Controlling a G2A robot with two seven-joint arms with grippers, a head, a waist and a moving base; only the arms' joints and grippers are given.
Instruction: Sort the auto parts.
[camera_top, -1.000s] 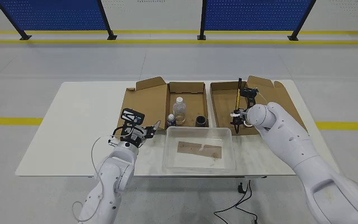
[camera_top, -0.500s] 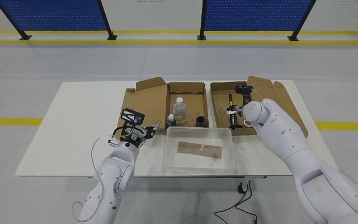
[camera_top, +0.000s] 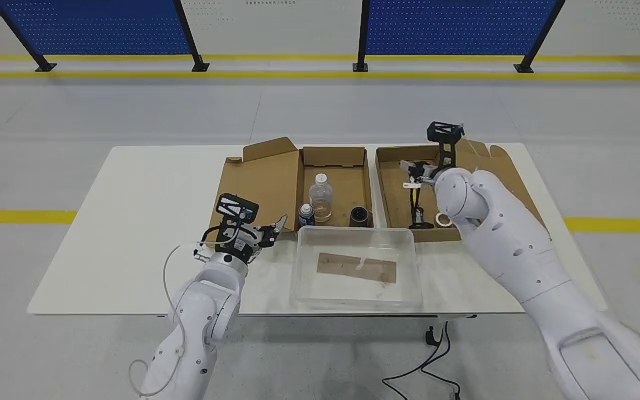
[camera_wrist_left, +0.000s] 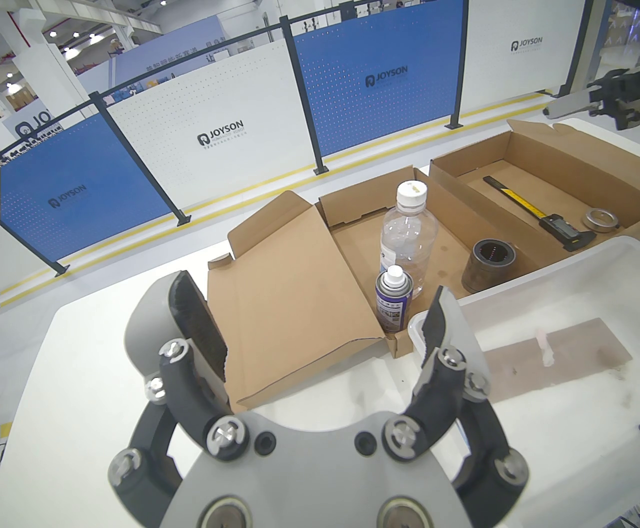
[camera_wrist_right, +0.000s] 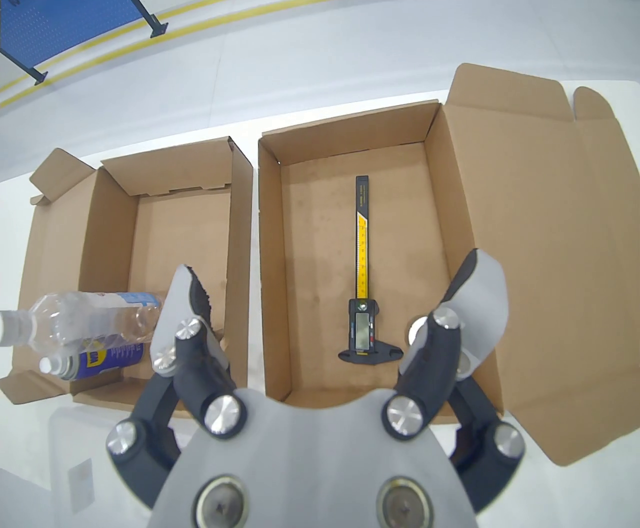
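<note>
A yellow-and-black caliper (camera_wrist_right: 361, 280) lies flat in the right cardboard box (camera_wrist_right: 450, 210), with a metal ring (camera_wrist_left: 601, 220) near its head. My right gripper (camera_wrist_right: 332, 272) hovers open and empty above that box, seen from above as the right gripper (camera_top: 410, 176). The middle box (camera_top: 335, 160) holds a clear bottle (camera_top: 320, 195), a blue spray can (camera_top: 306, 213) and a black cylinder (camera_top: 359, 215). My left gripper (camera_wrist_left: 320, 320) is open and empty over the table, close to the box's folded-out flap (camera_wrist_left: 285, 300) and the spray can (camera_wrist_left: 394, 300).
A clear plastic bin (camera_top: 400, 290) sits at the table's front edge, below both boxes, with a brown strip on its floor. Box flaps stick out to the left (camera_top: 260, 185) and right (camera_top: 515, 185). Bare white tabletop (camera_top: 140, 220) stretches out on the left.
My right gripper carried the caliper, lowered it into the right box, let go and drew back up and away. The left arm has stayed still.
</note>
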